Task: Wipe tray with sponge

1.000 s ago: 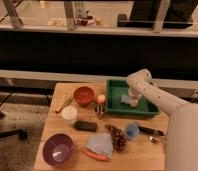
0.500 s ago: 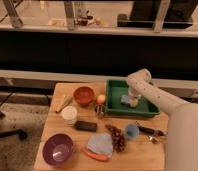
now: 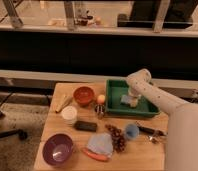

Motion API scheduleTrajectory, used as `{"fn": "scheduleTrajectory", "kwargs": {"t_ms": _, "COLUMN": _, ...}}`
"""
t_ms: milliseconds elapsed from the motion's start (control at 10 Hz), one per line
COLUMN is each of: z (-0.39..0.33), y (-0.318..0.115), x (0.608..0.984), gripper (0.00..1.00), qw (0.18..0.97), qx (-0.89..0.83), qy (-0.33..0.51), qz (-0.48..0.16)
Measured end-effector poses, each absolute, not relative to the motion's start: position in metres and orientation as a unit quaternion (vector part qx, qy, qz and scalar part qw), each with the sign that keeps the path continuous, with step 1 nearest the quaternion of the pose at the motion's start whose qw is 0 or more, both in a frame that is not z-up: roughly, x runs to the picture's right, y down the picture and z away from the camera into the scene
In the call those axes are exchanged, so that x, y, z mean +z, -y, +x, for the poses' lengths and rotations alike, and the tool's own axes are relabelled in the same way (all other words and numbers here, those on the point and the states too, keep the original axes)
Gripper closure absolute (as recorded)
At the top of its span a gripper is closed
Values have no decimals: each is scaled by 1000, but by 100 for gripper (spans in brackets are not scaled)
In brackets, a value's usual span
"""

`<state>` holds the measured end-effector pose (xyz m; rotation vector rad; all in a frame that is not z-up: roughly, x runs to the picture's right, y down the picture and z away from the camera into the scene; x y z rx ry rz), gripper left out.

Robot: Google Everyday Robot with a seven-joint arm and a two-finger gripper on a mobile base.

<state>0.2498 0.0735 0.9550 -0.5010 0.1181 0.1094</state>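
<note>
Your tray (image 3: 142,111) sits in the right half of the frame, at the far right of the wooden table (image 3: 51,131). Its long axis runs left to right across the picture, with the long sides parallel to the table's far edge. There is one tray and one sponge.

You will find the sponge (image 3: 125,99) inside the tray, on its floor, a little left of the tray's centre. It is a small light-blue patch that looks slightly wider than it is deep, so its long axis seems to lie along the tray's. It is too small for you to be sure of that.

The gripper (image 3: 134,102) points down into the tray, right at the sponge's right side and partly covering it. You cannot tell whether it is clamped on the sponge or spread. The white arm (image 3: 159,99) reaches in from the lower right of the frame, bends at an elbow above the tray's far wall, then drops.

Left of the tray you can count:
- Two bowls: one reddish bowl (image 3: 84,95) near the table's far edge and one purple bowl (image 3: 58,149) at the lower left.
- One small orange ball (image 3: 101,98) just beside the tray's left wall.
- One white cup (image 3: 69,114).
- One dark flat block (image 3: 85,125).
- One pale-blue cloth (image 3: 100,143), with an orange carrot-like piece (image 3: 96,155) at its near edge.
- One dark grape cluster (image 3: 116,137).
- One blue cup (image 3: 131,131) below the tray.
</note>
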Motion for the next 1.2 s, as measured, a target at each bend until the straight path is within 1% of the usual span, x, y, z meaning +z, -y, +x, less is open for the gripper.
{"fn": "scheduleTrajectory", "kwargs": {"t_ms": 100, "z": 250, "y": -73, "x": 955, "gripper": 73, "qw": 966, "qx": 54, "qy": -58, "qz": -248}}
{"fn": "scheduleTrajectory", "kwargs": {"t_ms": 600, "z": 250, "y": -74, "x": 955, "gripper": 23, "qw": 965, "qx": 55, "qy": -58, "qz": -248}}
{"fn": "scheduleTrajectory", "kwargs": {"t_ms": 700, "z": 250, "y": -74, "x": 955, "gripper": 20, "qw": 965, "qx": 55, "qy": -58, "qz": -248}}
{"fn": "scheduleTrajectory", "kwargs": {"t_ms": 1200, "z": 248, "y": -72, "x": 956, "gripper": 20, "qw": 966, "qx": 54, "qy": -56, "qz": -245}}
